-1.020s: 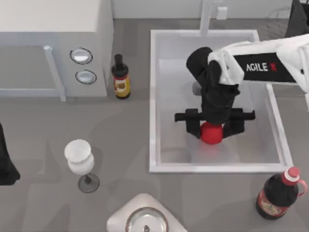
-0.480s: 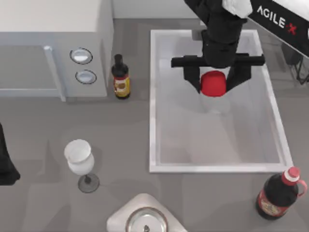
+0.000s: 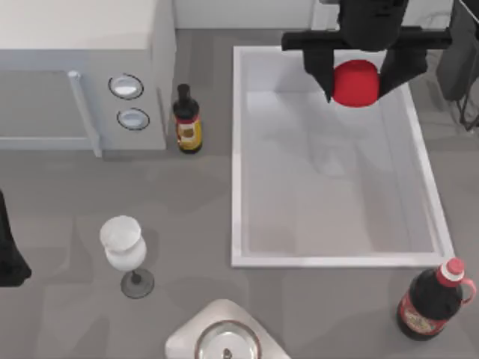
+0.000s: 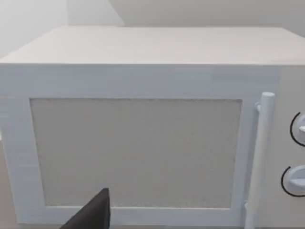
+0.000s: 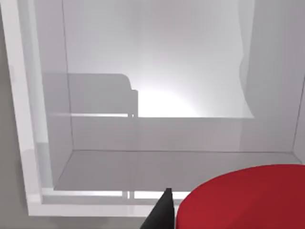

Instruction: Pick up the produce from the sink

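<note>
The produce (image 3: 355, 82) is a bright-red rounded lump held high above the far end of the sink (image 3: 238, 157), a white basin with a pale grey floor. My right gripper (image 3: 355, 81) is shut on the produce, one black finger on each side. In the right wrist view the produce (image 5: 248, 198) fills the near corner, with the sink (image 5: 28, 143) well below it. My left arm (image 3: 9, 254) stays parked at the table's left edge, and one of its fingers (image 4: 93, 215) faces the microwave-like box.
A white microwave-like box (image 3: 82, 67) stands at the back left, with a small dark bottle (image 3: 187, 120) beside it. A wine glass (image 3: 124, 250) stands at the front left, a red-capped bottle (image 3: 432, 299) at the front right, and a round-topped object (image 3: 224, 340) at the front edge.
My right gripper has risen out of the sink with the produce and moved toward the far right end of the basin. The left arm has not moved.
</note>
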Available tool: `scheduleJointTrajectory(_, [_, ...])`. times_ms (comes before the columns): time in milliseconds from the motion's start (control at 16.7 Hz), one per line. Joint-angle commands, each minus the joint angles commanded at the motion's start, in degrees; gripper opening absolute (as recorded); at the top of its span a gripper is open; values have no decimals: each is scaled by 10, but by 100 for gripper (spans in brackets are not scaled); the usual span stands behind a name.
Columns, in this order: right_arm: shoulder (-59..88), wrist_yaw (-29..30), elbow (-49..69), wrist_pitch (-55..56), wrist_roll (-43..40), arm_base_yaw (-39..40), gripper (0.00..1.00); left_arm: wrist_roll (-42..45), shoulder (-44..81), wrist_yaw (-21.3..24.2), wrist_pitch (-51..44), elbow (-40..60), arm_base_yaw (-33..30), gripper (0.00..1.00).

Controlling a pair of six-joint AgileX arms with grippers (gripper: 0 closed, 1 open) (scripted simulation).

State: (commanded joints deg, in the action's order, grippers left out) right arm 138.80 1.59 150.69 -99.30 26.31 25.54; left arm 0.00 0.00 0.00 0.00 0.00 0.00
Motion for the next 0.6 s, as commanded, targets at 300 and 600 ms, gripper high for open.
scheduleJointTrajectory(300, [-6,-1,-9,6,-6,-5,0,0,0,0,0,0,0,100])
scheduleJointTrajectory(600, [-78,-5,-134,55,-91,-90,0,0,0,0,0,0,0,100])
